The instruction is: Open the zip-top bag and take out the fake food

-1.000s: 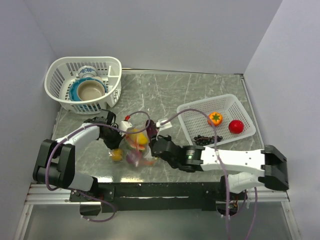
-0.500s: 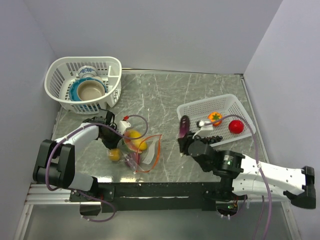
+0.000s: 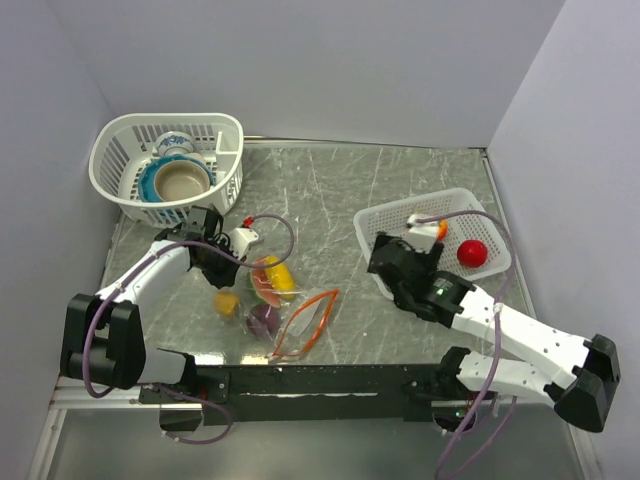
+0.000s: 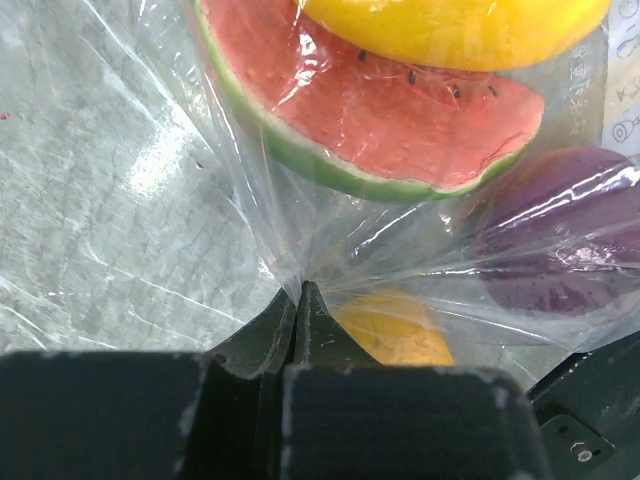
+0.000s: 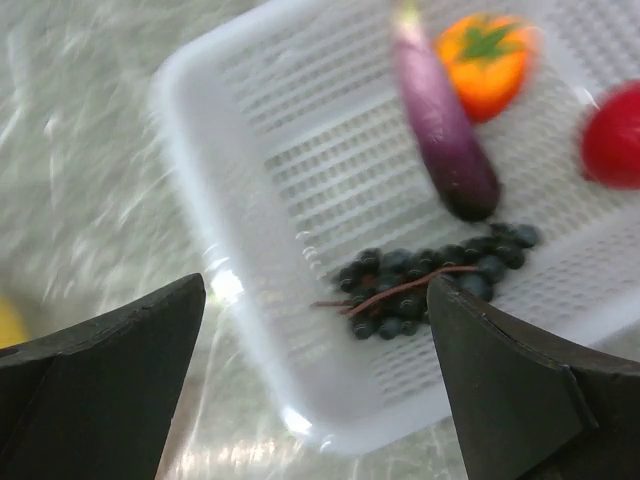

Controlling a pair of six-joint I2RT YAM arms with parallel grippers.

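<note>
The clear zip-top bag (image 3: 285, 305) lies near the table's front, its orange-red zip strip (image 3: 312, 322) gaping open toward the right. Inside it I see a watermelon slice (image 4: 370, 110), a yellow piece (image 4: 450, 30) and a purple piece (image 4: 560, 230). A small yellow fruit (image 3: 227, 303) sits inside the bag too. My left gripper (image 4: 300, 292) is shut on a pinch of the bag's plastic (image 3: 236, 268). My right gripper (image 5: 315, 290) hangs open and empty over the white basket (image 5: 300, 160), above the grapes (image 5: 430, 280). In this basket lie the eggplant (image 5: 445, 130), the orange one (image 5: 487, 62) and the red tomato (image 3: 472, 252).
A taller white basket (image 3: 225, 185) at the back left holds blue-and-white bowls (image 3: 178, 180). Purple cables loop over both arms. Grey walls close in the table on three sides.
My right gripper carried the eggplant from the bag over to the right basket and opened; the eggplant now lies in the basket. The bag has flattened, its mouth lying open.
</note>
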